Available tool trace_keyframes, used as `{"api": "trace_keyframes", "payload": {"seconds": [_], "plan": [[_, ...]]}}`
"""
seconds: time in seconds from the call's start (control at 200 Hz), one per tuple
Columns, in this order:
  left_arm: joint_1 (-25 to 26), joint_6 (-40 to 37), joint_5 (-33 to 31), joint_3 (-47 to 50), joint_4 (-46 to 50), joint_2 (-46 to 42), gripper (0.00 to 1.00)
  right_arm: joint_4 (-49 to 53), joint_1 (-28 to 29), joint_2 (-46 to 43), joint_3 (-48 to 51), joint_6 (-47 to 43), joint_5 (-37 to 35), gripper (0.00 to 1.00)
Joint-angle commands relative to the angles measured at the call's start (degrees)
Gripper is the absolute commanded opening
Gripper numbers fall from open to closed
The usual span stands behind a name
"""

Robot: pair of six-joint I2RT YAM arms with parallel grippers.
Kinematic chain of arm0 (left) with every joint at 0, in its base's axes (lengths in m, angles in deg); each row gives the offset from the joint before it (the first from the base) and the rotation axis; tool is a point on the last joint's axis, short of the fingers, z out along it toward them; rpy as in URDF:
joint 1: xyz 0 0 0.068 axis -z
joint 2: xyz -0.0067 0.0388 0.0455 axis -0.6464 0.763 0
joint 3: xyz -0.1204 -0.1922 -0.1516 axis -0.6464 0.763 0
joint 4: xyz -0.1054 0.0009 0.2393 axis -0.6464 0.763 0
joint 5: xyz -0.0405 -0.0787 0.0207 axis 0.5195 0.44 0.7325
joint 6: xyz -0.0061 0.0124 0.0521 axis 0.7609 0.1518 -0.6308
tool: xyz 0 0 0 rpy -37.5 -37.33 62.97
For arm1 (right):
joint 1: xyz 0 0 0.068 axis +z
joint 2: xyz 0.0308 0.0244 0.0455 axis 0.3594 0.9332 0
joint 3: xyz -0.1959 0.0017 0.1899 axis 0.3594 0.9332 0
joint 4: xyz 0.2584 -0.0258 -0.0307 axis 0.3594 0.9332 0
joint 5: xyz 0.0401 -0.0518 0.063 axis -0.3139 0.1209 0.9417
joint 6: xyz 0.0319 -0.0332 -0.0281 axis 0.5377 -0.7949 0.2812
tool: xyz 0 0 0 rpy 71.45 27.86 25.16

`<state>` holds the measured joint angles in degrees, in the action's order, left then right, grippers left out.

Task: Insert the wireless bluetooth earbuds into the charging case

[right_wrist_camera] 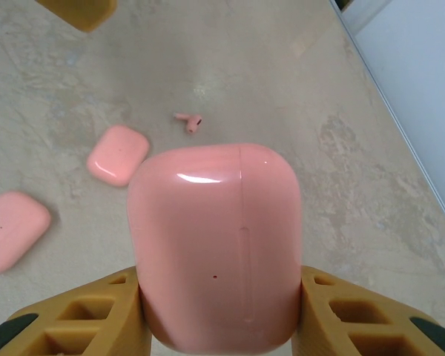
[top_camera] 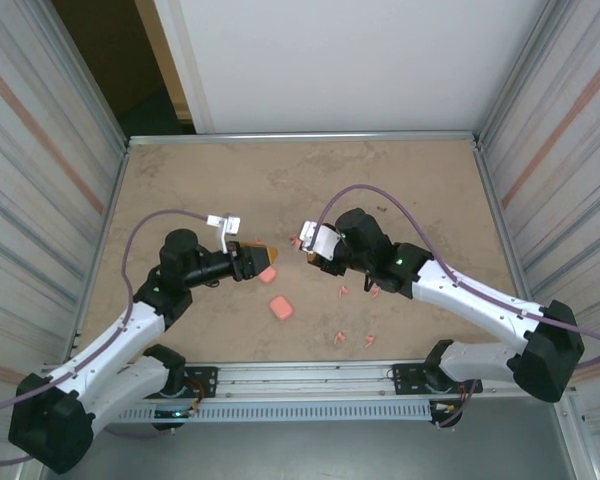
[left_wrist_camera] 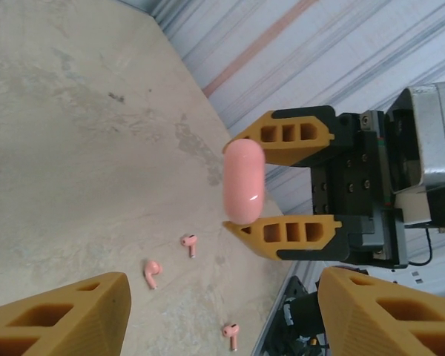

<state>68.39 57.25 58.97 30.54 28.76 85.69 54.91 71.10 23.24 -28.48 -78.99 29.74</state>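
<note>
Across the table (top_camera: 400,180): bare mottled tan top, with both arms reaching in toward its middle.
Right pincer (right_wrist_camera: 219,297): pinching a pink charging case (right_wrist_camera: 215,237) by two opposite sides and holding it off the table, as the left wrist view shows.
Left pincer (left_wrist_camera: 222,293): spread wide and gripping nothing, facing the held case from close by.
Held case: its lid seam looks shut, with no opening showing.
Spare cases: two more pink ones (right_wrist_camera: 117,153) (right_wrist_camera: 11,230) lie flat on the table near the left pincer.
Earbuds (top_camera: 343,291): tiny, loose and scattered on the table, none in a case. One (right_wrist_camera: 189,122) lies beyond the held case, and three (left_wrist_camera: 190,243) (left_wrist_camera: 153,273) (left_wrist_camera: 231,334) lie below it in the left wrist view.
Step in hand: by my reading, the case is being presented to the free pincer, and no earbud has gone in yet.
Next move: probably the left pincer must close on the case and the right grip let go. After that comes a fine pinch on a single earbud, stem lined up with its socket.
</note>
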Motion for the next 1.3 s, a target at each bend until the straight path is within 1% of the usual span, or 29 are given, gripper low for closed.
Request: {"api": "trace_keyframes", "payload": {"seconds": [0.0, 0.276, 0.461, 0.636, 0.742, 0.907, 1.082, 1.293], "plan": [[2.05, -1.37, 0.18, -2.9, -2.17, 1.42, 0.69, -0.98, 1.15, -1.64, 0.64, -1.22, -2.16, 0.38], [7.29, -4.31, -3.11, -6.47, -1.91, 6.88, 0.69, -0.88, 2.17, -2.34, 0.8, -0.76, -1.22, 0.38], [8.92, -5.03, -3.66, -7.59, -2.87, 9.72, 0.69, -0.43, 2.38, -2.31, 0.54, -0.21, -0.04, 0.38], [9.54, -5.22, -3.66, -8.35, -3.44, 11.58, 0.65, -0.48, 2.69, -2.13, 0.54, 0.03, 0.26, 0.38], [9.67, -5.04, -3.73, -8.47, -4.25, 12.29, 0.6, -0.53, 2.87, -2.18, 0.37, 0.2, 0.49, 0.38], [9.85, -4.89, -3.75, -8.79, -4.9, 13.32, 0.49, -0.64, 2.96, -1.95, 0.37, 0.38, 0.67, 0.38], [10.36, -5.04, -3.27, -9.13, -5.02, 14.12, 0.43, -0.73, 2.99, -1.84, 0.37, 0.52, 0.77, 0.38], [10.42, -5.44, -3.31, -9.4, -4.63, 14.51, 0.28, -0.88, 2.97, -1.82, 0.36, 0.99, 0.98, 0.38]]}}
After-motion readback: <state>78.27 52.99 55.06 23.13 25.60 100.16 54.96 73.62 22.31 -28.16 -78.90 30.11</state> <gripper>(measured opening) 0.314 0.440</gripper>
